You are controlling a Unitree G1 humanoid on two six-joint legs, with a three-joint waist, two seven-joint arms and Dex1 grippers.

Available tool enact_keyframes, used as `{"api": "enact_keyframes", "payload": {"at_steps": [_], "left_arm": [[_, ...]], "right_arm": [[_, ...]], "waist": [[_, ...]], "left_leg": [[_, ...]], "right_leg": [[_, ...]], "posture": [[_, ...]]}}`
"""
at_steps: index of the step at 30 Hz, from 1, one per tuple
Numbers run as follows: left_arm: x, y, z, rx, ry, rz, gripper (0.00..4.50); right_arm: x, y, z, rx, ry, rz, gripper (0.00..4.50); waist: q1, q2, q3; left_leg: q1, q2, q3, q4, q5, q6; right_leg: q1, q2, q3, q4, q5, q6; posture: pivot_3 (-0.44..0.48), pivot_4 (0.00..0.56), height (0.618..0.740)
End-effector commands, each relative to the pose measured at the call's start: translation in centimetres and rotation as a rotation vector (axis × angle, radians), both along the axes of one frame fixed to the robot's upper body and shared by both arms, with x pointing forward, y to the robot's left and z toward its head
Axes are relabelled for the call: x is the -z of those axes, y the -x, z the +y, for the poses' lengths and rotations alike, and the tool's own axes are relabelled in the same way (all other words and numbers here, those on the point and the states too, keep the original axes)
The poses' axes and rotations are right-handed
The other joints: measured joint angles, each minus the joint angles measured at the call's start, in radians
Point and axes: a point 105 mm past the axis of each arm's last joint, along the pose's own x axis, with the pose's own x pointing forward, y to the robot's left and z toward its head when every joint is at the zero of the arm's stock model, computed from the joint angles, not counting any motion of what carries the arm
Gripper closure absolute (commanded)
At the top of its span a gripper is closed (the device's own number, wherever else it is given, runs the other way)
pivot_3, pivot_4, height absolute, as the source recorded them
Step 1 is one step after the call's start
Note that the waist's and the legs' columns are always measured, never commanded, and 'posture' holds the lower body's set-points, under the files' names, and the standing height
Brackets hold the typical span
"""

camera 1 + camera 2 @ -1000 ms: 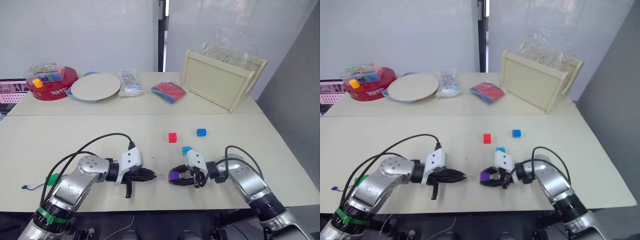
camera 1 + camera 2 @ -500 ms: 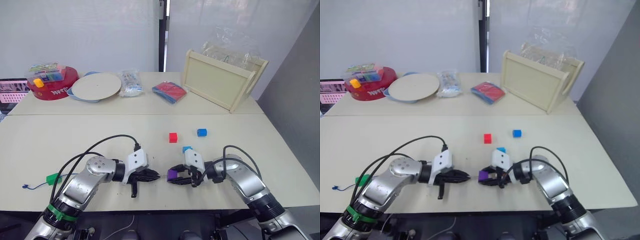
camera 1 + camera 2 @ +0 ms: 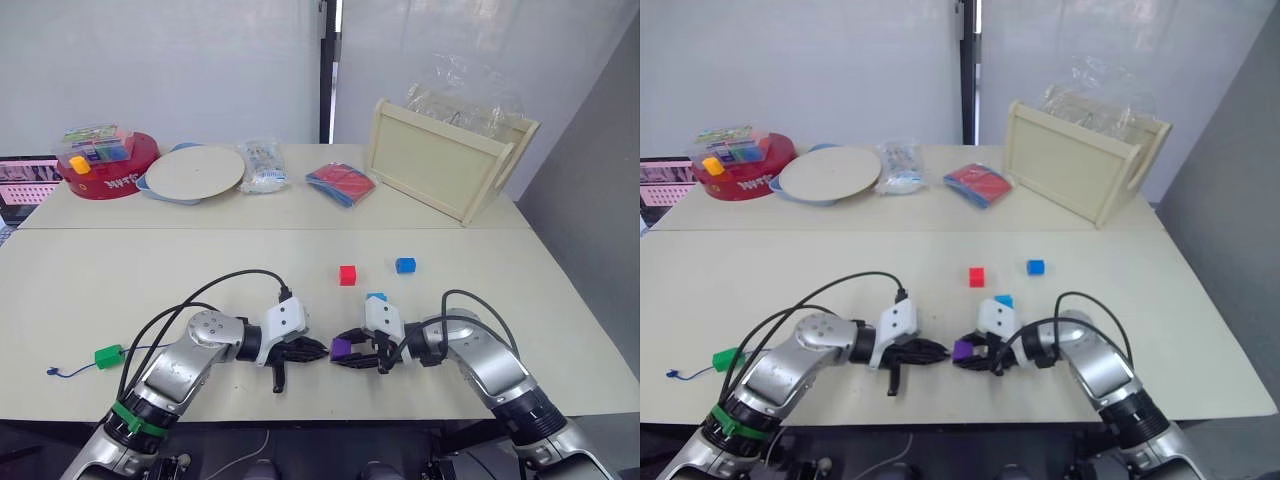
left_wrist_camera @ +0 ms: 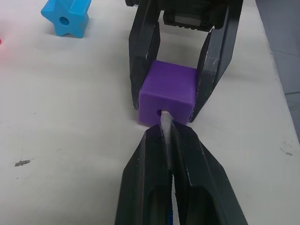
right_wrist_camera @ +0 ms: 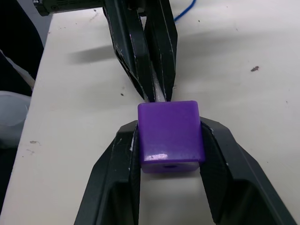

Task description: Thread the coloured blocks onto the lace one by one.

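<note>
— Holding anything, are they?

— Yes. The right gripper (image 4: pixel 179 89) is squeezing the purple block (image 4: pixel 168 92) between its two black fingers, one on each side. It is holding it just over the table (image 3: pixel 150 270), near the front edge, in the middle.

— And what is the left gripper (image 4: pixel 168 140) doing?

— Its fingers are pressing together on the pale tip of the lace (image 4: pixel 165 129). The tip is poking right into the hole in the side of the purple block. The two grippers are pointing at each other, nose to nose.

— Where is the rest of the lace going?

— It is trailing off to the left along the table. The green block (image 3: pixel 107 356) is sitting on it out there, and the blue end (image 3: pixel 60 372) is sticking out a little more to the left.

— Where are the other blocks sitting?

— The light blue block (image 3: pixel 376 298) is lying just behind the right gripper. The red block (image 3: pixel 347 275) is a bit farther back, and the dark blue block (image 3: pixel 404 265) is to the right of the red one. They are all apart from each other.

— What is at the far side?

— A red round tub (image 3: pixel 104 168) is sitting at the far left, with a round plate (image 3: pixel 194 172) beside it. A wooden tray (image 3: pixel 440 165) is standing at the far right.
</note>
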Motion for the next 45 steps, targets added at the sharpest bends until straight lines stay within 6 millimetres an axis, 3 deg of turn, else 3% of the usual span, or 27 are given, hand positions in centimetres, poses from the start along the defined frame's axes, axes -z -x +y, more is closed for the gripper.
{"api": "enact_keyframes", "payload": {"at_steps": [1, 6, 14, 20, 26, 34, 45], "left_arm": [[-0.4, 0.6, -2.0, 0.083, 0.033, -0.020, 4.50], [0.0, 0.3, -1.2, 0.078, -0.007, -0.036, 4.50], [-0.9, -0.4, 1.8, 0.061, -0.063, -0.083, 1.83], [-1.7, -0.6, 3.2, 0.036, -0.081, -0.102, 1.83], [-0.2, 0.2, 4.5, 0.042, -0.137, -0.072, 1.83], [0.8, -0.3, 3.6, 0.038, -0.114, -0.083, 4.37], [-0.5, -0.8, 0.0, 0.105, -0.033, -0.121, 4.46]], "right_arm": [[-0.5, 0.6, 2.1, -0.036, -0.022, -0.023, 3.33], [0.4, 0.7, 1.8, -0.020, 0.020, -0.011, 3.33], [1.2, 1.1, 0.9, -0.018, 0.053, 0.031, 3.33], [1.3, 0.8, 0.9, -0.008, 0.054, 0.029, 3.33], [1.2, 0.6, 0.8, 0.005, 0.051, 0.024, 3.33], [0.9, 0.6, 0.6, 0.011, 0.051, 0.019, 3.33], [1.0, 0.9, 0.6, 0.022, 0.050, 0.027, 3.33]], "waist": [[0.000, 0.000, 0.000], [-0.002, 0.000, 0.000], [-0.006, 0.000, 0.000], [-0.006, 0.000, 0.000], [-0.007, 0.000, 0.000], [-0.006, 0.000, 0.000], [-0.002, 0.000, 0.000]], "left_leg": [[0.000, 0.000, 0.000, 0.000, 0.000, 0.000], [0.005, 0.000, 0.000, 0.000, 0.000, 0.000], [0.006, 0.001, 0.000, 0.000, 0.000, 0.000], [0.006, 0.001, 0.000, -0.001, 0.000, 0.000], [0.007, 0.001, 0.000, -0.002, 0.000, 0.000], [0.007, 0.001, 0.000, -0.002, 0.000, 0.000], [0.006, 0.001, 0.000, -0.001, 0.000, 0.000]], "right_leg": [[0.000, 0.000, 0.000, 0.000, 0.000, 0.000], [0.004, 0.000, 0.000, 0.001, 0.000, 0.000], [0.006, 0.001, 0.000, -0.001, 0.000, 0.000], [0.006, 0.001, 0.000, -0.001, 0.000, 0.000], [0.006, 0.001, 0.000, -0.001, 0.000, 0.000], [0.006, 0.001, 0.000, -0.001, 0.000, 0.000], [0.006, 0.001, 0.000, -0.001, 0.000, 0.000]], "posture": [[0.000, 0.150, 0.740], [0.000, 0.150, 0.740], [0.000, 0.150, 0.740], [0.000, 0.150, 0.740], [0.000, 0.150, 0.740], [0.000, 0.150, 0.740], [0.000, 0.150, 0.740]]}}
